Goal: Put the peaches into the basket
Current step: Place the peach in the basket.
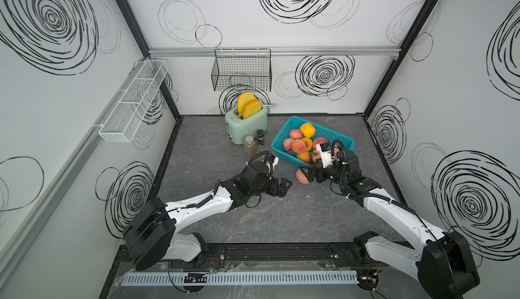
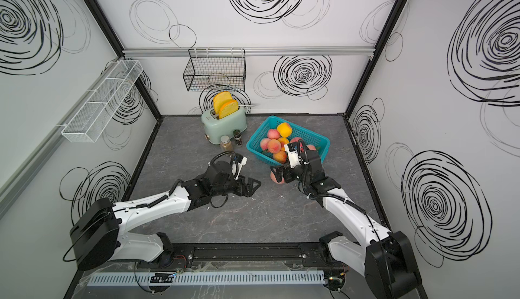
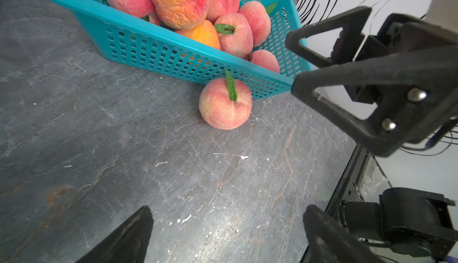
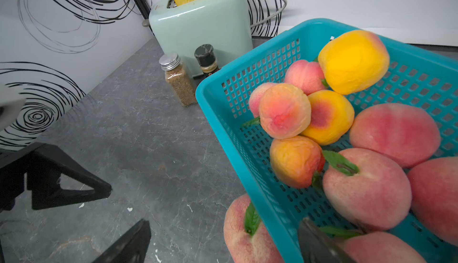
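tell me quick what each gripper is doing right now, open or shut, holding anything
left gripper: open, holding nothing.
right gripper: open, holding nothing; the peach near it lies loose on the table.

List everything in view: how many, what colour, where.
toaster: one, mint, back of table
toast slices: two, orange-yellow, in toaster
basket: one, teal, right of toaster
peaches: about ten, pink-red and yellow-orange, in basket
loose peach: one, pink, on table against basket
spice jars: two, silver-capped and dark-capped, beside toaster
wire basket: one, black, back wall
mesh rack: one, white, left wall
left gripper: one, black, open, over table
right gripper: one, black, open, by loose peach
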`<act>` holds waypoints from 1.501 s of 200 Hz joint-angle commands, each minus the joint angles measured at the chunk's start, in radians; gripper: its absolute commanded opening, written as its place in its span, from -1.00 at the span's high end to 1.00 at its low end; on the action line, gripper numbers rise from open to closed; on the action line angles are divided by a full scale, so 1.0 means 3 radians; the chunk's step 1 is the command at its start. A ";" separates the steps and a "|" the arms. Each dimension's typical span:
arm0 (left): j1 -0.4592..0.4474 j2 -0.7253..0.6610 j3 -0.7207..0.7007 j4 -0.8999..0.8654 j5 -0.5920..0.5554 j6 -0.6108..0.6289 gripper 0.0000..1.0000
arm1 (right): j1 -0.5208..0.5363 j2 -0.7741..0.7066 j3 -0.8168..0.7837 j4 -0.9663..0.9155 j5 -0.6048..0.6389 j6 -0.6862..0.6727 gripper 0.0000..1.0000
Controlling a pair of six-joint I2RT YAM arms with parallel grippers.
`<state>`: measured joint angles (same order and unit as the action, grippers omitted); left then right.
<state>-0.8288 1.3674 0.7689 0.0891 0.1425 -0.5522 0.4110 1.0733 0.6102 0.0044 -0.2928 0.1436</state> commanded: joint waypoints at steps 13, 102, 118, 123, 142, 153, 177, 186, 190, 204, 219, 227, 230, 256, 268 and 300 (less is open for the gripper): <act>-0.0029 0.0124 0.0089 0.0328 -0.0094 0.0032 -0.97 | 0.0077 -0.0212 -0.0189 0.0059 -0.0022 0.0125 -0.98; -0.0026 0.0510 0.0173 0.0626 -0.0153 -0.0051 -0.97 | 0.0077 -0.0371 -0.0578 0.0178 -0.0050 0.0217 -0.99; -0.0028 0.0576 0.0178 0.0707 -0.0170 -0.0051 -0.97 | 0.0072 -0.0424 -0.0637 0.0184 -0.0038 0.0236 -0.99; -0.0027 0.0599 0.0183 0.0734 -0.0181 -0.0049 -0.97 | 0.0072 -0.0449 -0.0662 0.0197 -0.0023 0.0239 -0.99; -0.0025 0.0682 0.0206 0.0827 -0.0183 -0.0018 -0.97 | 0.0046 -0.0594 -0.0765 0.0242 -0.0002 0.0286 -0.99; -0.0024 0.0712 0.0198 0.0912 -0.0184 -0.0010 -0.97 | 0.0041 -0.0683 -0.0823 0.0285 0.0012 0.0330 -0.99; -0.0025 0.0803 0.0236 0.1006 -0.0195 0.0008 -0.97 | 0.0008 -0.0788 -0.0862 0.0240 0.0002 0.0385 -0.99; -0.0027 0.0852 0.0263 0.1015 -0.0199 0.0016 -0.97 | -0.0002 -0.0800 -0.0858 0.0202 -0.0019 0.0411 -0.99; -0.0027 0.0877 0.0276 0.1019 -0.0193 0.0015 -0.97 | -0.0008 -0.0810 -0.0862 0.0192 -0.0036 0.0427 -0.99; -0.0025 0.0975 0.0320 0.1064 -0.0165 0.0008 -0.97 | -0.0021 -0.0851 -0.0913 0.0202 -0.0097 0.0527 -0.99; -0.0027 0.1078 0.0351 0.1142 -0.0133 -0.0017 -0.97 | -0.0031 -0.0937 -0.0995 0.0237 -0.0125 0.0650 -0.98; -0.0027 0.1123 0.0365 0.1190 -0.0118 -0.0033 -0.97 | -0.0044 -0.1015 -0.1052 0.0270 -0.0155 0.0737 -0.99; -0.0029 0.1144 0.0370 0.1211 -0.0113 -0.0038 -0.97 | -0.0046 -0.1051 -0.1079 0.0286 -0.0162 0.0770 -0.99; -0.0034 0.1294 0.0432 0.1321 -0.0086 -0.0072 -0.97 | -0.0068 -0.1441 -0.1260 0.0343 -0.0139 0.1060 -0.99; -0.0039 0.1352 0.0457 0.1366 -0.0074 -0.0077 -0.96 | -0.0075 -0.1649 -0.1330 0.0317 -0.0096 0.1176 -0.99; -0.0050 0.1520 0.0565 0.1420 -0.0054 -0.0082 -0.97 | -0.0082 -0.2145 -0.1458 0.0112 0.0047 0.1368 -0.99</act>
<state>-0.8379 1.7897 0.8932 0.4362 0.1154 -0.5659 0.3916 0.5163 0.1959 0.0662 -0.3126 0.4633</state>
